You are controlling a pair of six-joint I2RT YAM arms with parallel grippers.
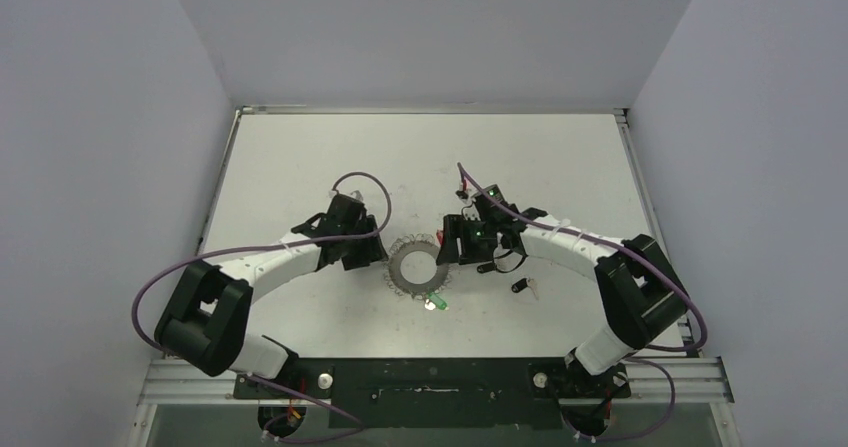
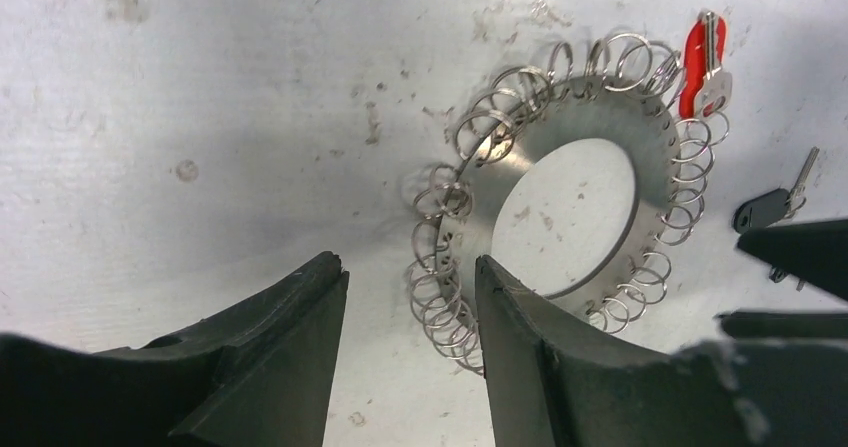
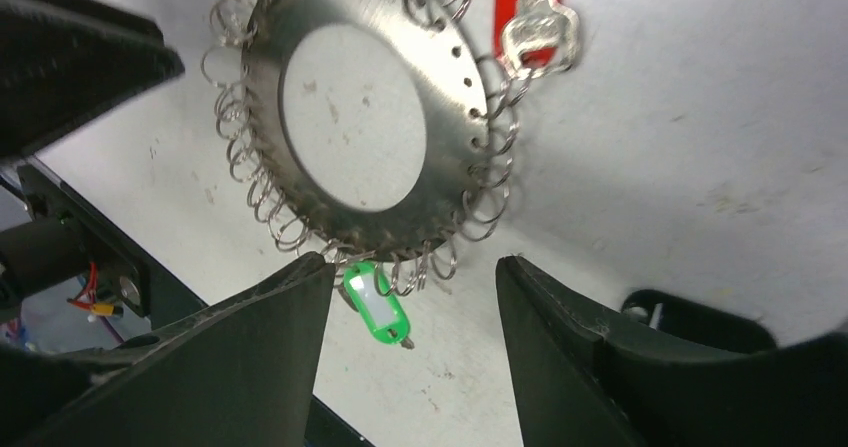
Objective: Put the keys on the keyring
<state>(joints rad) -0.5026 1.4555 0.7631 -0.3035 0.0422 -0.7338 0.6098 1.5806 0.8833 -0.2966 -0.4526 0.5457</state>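
A green tag [image 3: 378, 307] hangs off the keyring's [image 1: 415, 269] near edge. Two black-headed keys lie on the table [image 1: 300, 157], right of the keyring and apart from it. The left gripper [image 2: 412, 307] at its left side and the right gripper [image 3: 412, 263] at its right side both have fingers spread, holding nothing. A red tag [image 2: 705, 62] sits on its far-right rim.

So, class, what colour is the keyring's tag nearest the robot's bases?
Bright green tag; right wrist view shows it best.

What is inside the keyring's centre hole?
Only bare, scuffed table shows through the keyring hole; nothing lies in it. Whatever sits under the flat metal band itself is covered and cannot be seen.
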